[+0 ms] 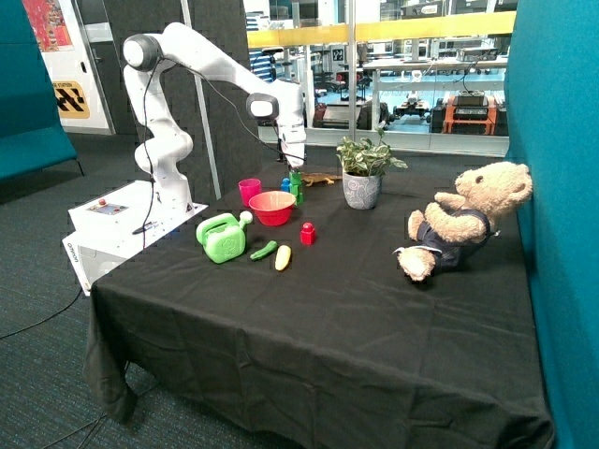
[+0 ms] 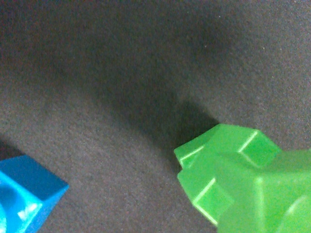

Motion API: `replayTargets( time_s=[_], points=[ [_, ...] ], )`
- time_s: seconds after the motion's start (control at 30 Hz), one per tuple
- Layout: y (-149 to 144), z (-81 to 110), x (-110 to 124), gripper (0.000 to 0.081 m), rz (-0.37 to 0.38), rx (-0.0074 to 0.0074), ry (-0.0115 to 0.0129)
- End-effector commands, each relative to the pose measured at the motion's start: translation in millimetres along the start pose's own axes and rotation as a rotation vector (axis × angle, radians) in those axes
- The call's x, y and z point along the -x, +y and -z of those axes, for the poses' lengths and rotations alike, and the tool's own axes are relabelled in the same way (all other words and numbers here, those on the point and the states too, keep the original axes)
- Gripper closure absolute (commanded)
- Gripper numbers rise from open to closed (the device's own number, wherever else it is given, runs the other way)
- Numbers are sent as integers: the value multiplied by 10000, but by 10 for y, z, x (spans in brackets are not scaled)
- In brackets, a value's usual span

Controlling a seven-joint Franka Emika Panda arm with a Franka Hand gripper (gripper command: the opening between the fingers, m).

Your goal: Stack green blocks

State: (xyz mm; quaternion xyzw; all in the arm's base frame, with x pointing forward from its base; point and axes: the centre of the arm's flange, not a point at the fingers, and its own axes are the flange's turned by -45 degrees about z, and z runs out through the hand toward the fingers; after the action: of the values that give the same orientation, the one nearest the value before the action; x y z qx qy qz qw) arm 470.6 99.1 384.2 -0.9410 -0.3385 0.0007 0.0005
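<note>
Behind the red bowl (image 1: 272, 208) a narrow bright-green column (image 1: 298, 190) stands on the black cloth, about two green blocks tall. My gripper (image 1: 296, 169) hangs directly over its top, touching or nearly so. The wrist view shows green plastic at close range. A nearer green block (image 2: 274, 204) sits over a lower green block (image 2: 218, 150), turned at a slightly different angle. I cannot tell whether the gripper holds the upper one. A blue brick (image 2: 26, 191) (image 1: 285, 184) lies just beside them on the cloth.
A pink cup (image 1: 250, 191) stands beside the bowl. In front of the bowl are a light-green watering can (image 1: 222, 238), a red brick (image 1: 307, 233), a small green vegetable (image 1: 264, 250) and a yellow one (image 1: 283, 258). A potted plant (image 1: 361, 185) and a teddy bear (image 1: 459, 223) occupy the other side.
</note>
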Motion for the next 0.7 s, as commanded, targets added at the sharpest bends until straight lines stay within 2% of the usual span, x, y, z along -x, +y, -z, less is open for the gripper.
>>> replayTargets(
  time_s=[0.0,0.67],
  points=[
    [12,-49,17,808,-24,15,10],
    [-78,-5,-114,808,160,15,10]
  ],
)
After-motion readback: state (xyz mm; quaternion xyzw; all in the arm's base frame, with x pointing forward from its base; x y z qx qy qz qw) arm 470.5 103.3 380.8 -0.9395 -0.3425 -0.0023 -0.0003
